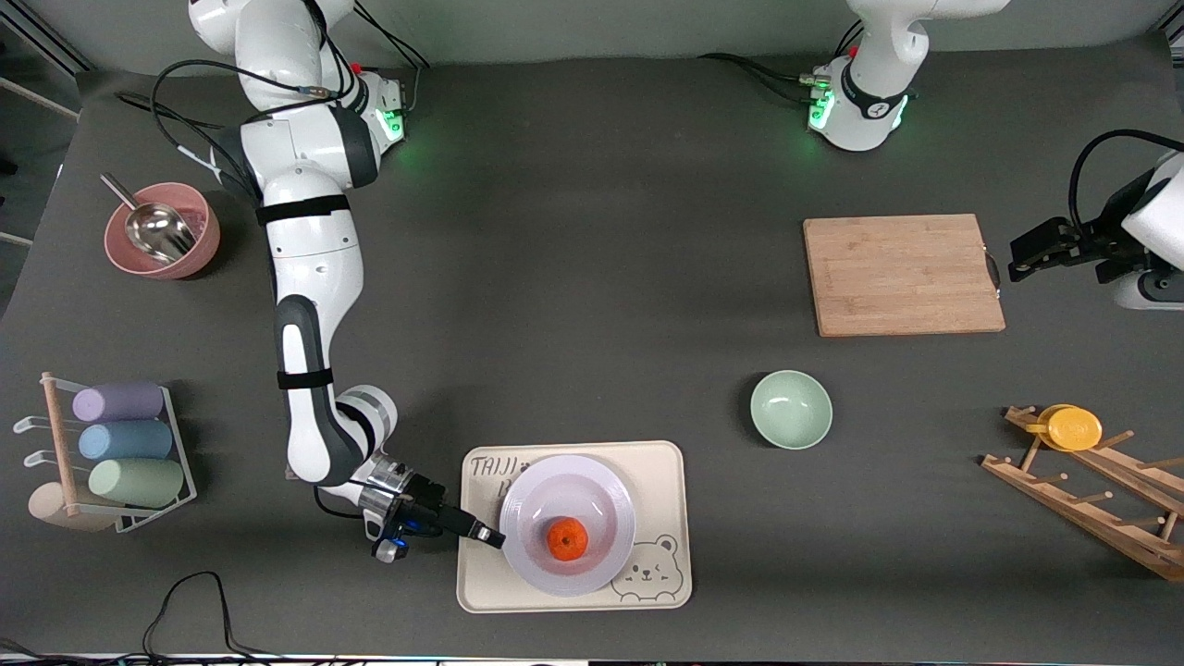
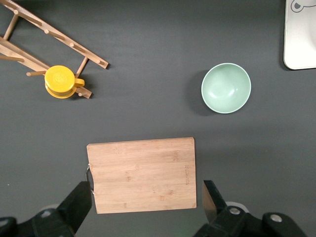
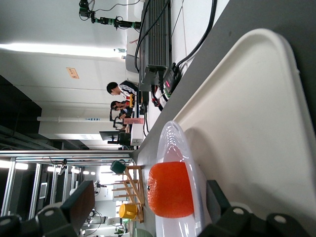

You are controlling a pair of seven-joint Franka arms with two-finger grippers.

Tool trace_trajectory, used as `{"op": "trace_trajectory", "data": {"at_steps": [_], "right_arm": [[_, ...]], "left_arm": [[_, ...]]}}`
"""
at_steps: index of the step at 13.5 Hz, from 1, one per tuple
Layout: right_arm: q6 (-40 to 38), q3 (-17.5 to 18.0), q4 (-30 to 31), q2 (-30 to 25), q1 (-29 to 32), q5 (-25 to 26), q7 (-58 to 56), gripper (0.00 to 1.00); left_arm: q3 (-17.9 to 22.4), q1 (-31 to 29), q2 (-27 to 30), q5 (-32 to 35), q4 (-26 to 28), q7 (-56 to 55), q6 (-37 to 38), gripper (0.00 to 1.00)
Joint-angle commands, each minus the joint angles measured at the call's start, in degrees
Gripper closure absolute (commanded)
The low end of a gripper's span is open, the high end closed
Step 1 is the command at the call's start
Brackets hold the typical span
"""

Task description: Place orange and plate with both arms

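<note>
The plate (image 1: 566, 524) sat on the cream bear tray (image 1: 664, 462), at the edge of the table nearest the front camera, and the orange (image 1: 567, 538) rested in the plate's well, upright with its dimpled top showing. The right gripper (image 1: 488, 534) lay low beside the plate's rim on the side toward the right arm's end of the table, its fingers (image 3: 79, 205) spread apart and holding nothing; in the right wrist view the orange (image 3: 169, 189) and the plate (image 3: 175, 148) stood between the two spread fingers, apart from both. The left gripper (image 1: 1017, 266) hung over the table just past the handle end of the wooden cutting board (image 1: 902, 275), at the left arm's end, fingers (image 2: 77, 205) released and empty (this arm waited). The left wrist view looked straight down on the cutting board (image 2: 142, 175), the mint-green bowl (image 2: 226, 88) and the yellow cup (image 2: 60, 81) hung on the wooden peg rack (image 2: 54, 37). In the front view the bowl (image 1: 791, 409) stood between the tray and the cutting board, apart from both. Toward the right arm's end stood a pink bowl (image 1: 190, 254) holding a metal scoop (image 1: 155, 228) and, nearer the camera, a wire rack (image 1: 176, 444) with four pastel cups lying in it.
</note>
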State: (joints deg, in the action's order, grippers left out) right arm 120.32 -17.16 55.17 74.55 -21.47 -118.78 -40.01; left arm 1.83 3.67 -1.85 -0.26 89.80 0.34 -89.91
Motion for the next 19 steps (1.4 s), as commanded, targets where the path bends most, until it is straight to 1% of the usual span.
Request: {"op": "trace_trajectory", "data": {"at_steps": [1,4,5,7,9,10,13,16,18,19], "right_arm": [[0.27,-0.77,-1.29,-0.45,0.29,4.42,4.06,0.00],[0.27,-1.55,-1.12,-1.86,0.20,7.50,6.69,0.00],[0.27,-1.99,-0.94,-2.91,0.11,9.43,8.27,0.00],[0.27,-2.79,-0.77,-4.75,0.20,15.04,11.61,0.00],[0.10,-3.75,-0.51,-6.95,0.29,23.02,16.17,0.00],[-0.08,-3.84,0.72,-8.35,0.37,26.64,17.41,0.00],[-1.31,-3.93,8.70,-14.93,0.73,37.27,17.78,0.00],[-2.19,-3.85,16.96,-22.23,0.64,50.89,17.25,0.00],[-4.99,-4.28,20.49,-26.54,0.73,57.49,17.68,0.00],[-6.22,-5.24,21.63,-27.86,0.38,60.31,17.69,0.00]], "left_arm": [[0.19,0.64,0.36,0.79,0.20,0.54,0.17,0.00],[0.19,0.64,0.36,0.79,0.20,0.54,0.17,0.00],[0.19,0.64,0.36,0.79,0.20,0.54,0.17,0.00],[0.19,0.64,0.36,0.79,0.11,0.45,0.17,0.00],[0.19,0.64,0.36,0.79,0.11,0.45,0.17,0.00],[0.19,0.64,0.36,0.79,0.11,0.45,0.17,0.00],[0.19,0.64,0.36,0.70,0.11,0.45,0.35,0.00],[0.19,0.64,0.45,0.79,0.11,0.45,0.35,0.00],[0.19,0.64,0.45,0.79,0.11,0.37,0.44,0.00],[0.19,0.55,0.45,0.79,0.11,0.45,0.44,0.00]]}}
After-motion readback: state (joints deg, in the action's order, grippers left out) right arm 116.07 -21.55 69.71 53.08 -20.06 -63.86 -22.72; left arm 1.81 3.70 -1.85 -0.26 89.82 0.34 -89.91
